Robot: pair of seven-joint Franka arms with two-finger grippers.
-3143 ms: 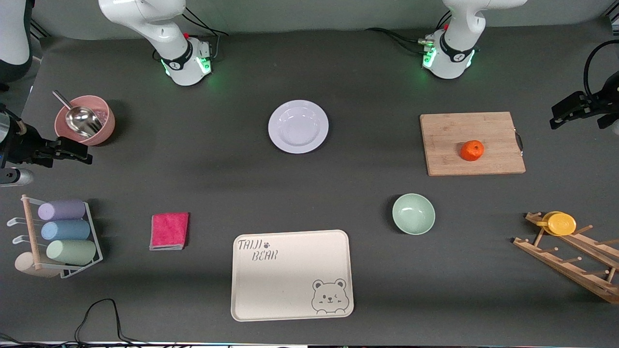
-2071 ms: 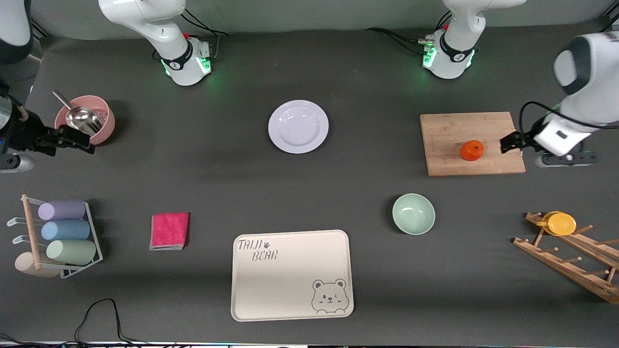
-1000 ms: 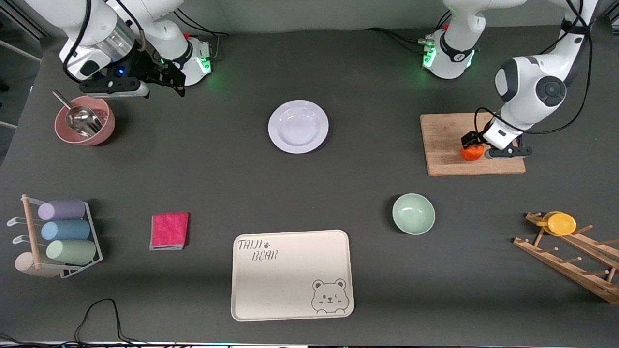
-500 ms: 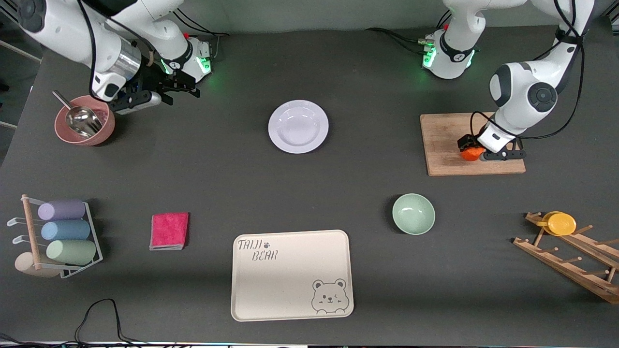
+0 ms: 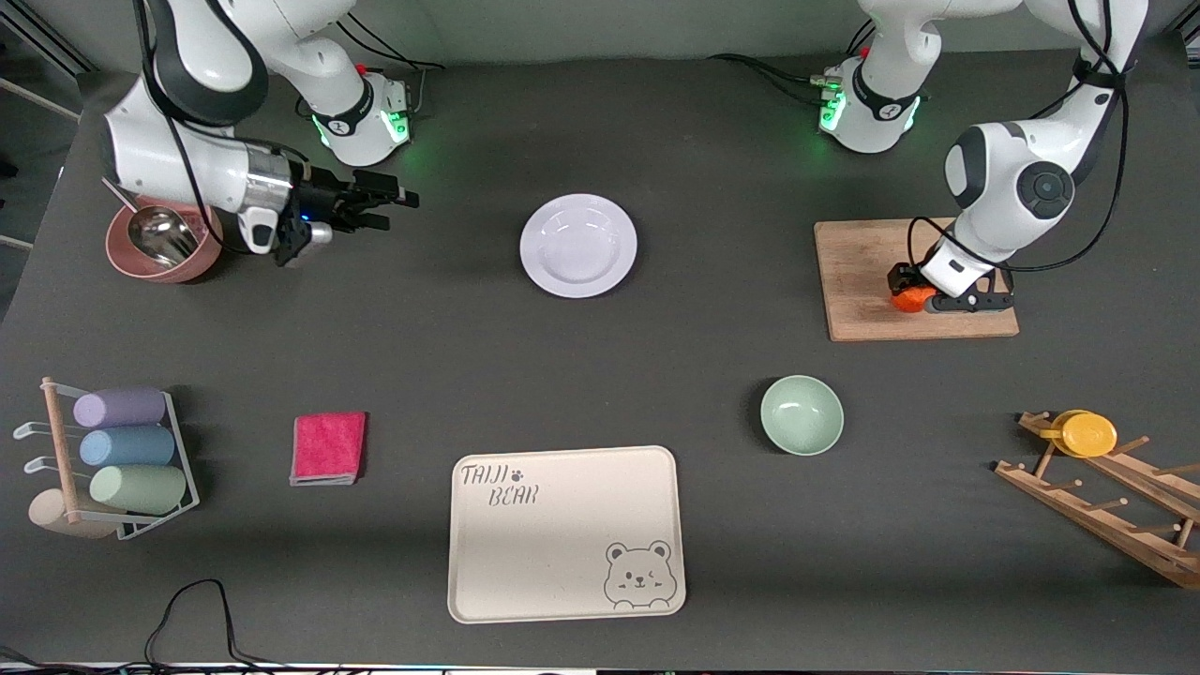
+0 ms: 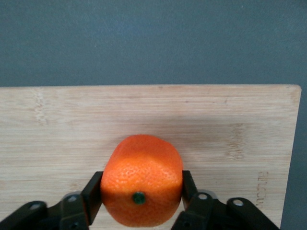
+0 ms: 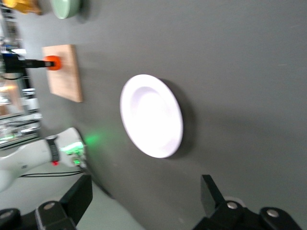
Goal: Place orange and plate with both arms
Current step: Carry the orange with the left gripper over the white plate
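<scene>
The orange (image 5: 904, 301) lies on the wooden cutting board (image 5: 862, 272) toward the left arm's end of the table. My left gripper (image 5: 914, 292) is down on the board and shut on the orange. In the left wrist view the two fingers press the sides of the orange (image 6: 141, 179) on the board (image 6: 216, 124). The white plate (image 5: 578, 246) lies mid-table, nearer the robot bases. My right gripper (image 5: 392, 209) is open and empty, over the table between the pink bowl and the plate. The right wrist view shows the plate (image 7: 151, 115) ahead of the wide-open fingers (image 7: 81, 191).
A pale green bowl (image 5: 802, 415) and a cream bear tray (image 5: 565, 532) lie nearer the front camera. A pink bowl with a metal scoop (image 5: 164, 239), a pink cloth (image 5: 328, 447) and a cup rack (image 5: 122, 450) are toward the right arm's end. A wooden rack with a yellow mug (image 5: 1087, 434) stands at the left arm's end.
My left gripper came in over the board, dropped onto the orange and shut on it. My right gripper swung in past the pink bowl toward the plate, staying open.
</scene>
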